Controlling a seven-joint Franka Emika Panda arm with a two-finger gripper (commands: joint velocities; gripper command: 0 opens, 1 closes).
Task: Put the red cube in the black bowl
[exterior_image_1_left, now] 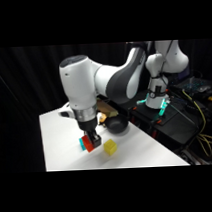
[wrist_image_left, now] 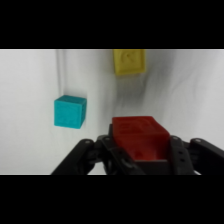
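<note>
One red cube [wrist_image_left: 140,137], blocky and red-orange, sits between the tool's [wrist_image_left: 141,150] fingers.

Yellow cube [wrist_image_left: 129,61] cut by wrist view's top; teal cube [exterior_image_1_left: 82,142] fully visible there, on the left.

Red cube [wrist_image_left: 140,137]: small, red-orange, faint embossing on top face, sitting between black fingers [wrist_image_left: 175,150] that press both sides (flanks hidden, so only top and front face visible). In side view, cube [exterior_image_1_left: 87,144] held up over the white table [exterior_image_1_left: 60,146], near the front-left part; lifted clear of the surface.

Black bowl [exterior_image_1_left: 116,125]: small, round, glossy, upright on the table behind and to the right of the cube, apart from it (rim partly hidden by the arm, inside only partly visible). Out of sight in wrist view.
</note>
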